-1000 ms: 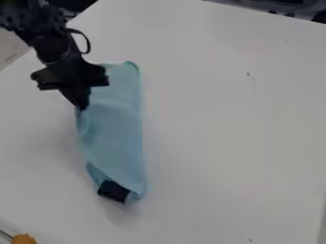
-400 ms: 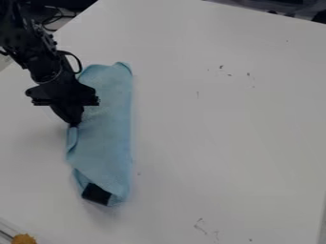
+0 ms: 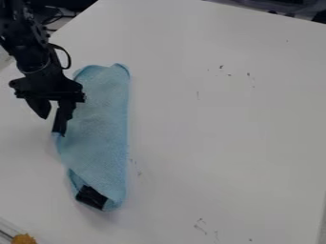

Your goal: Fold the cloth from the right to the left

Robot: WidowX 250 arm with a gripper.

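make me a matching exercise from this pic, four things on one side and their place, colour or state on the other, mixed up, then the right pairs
Things:
1. cloth
2. pincer
3. black patch
4. orange item

Place, colour or state:
A. at the lower left corner of the view
B. open, its two fingers spread, by the left edge of something soft
C. at the lower end of the folded fabric
D. light blue, lying as a long, narrow strip

Right pairs: 1-D, 2-B, 3-C, 4-A
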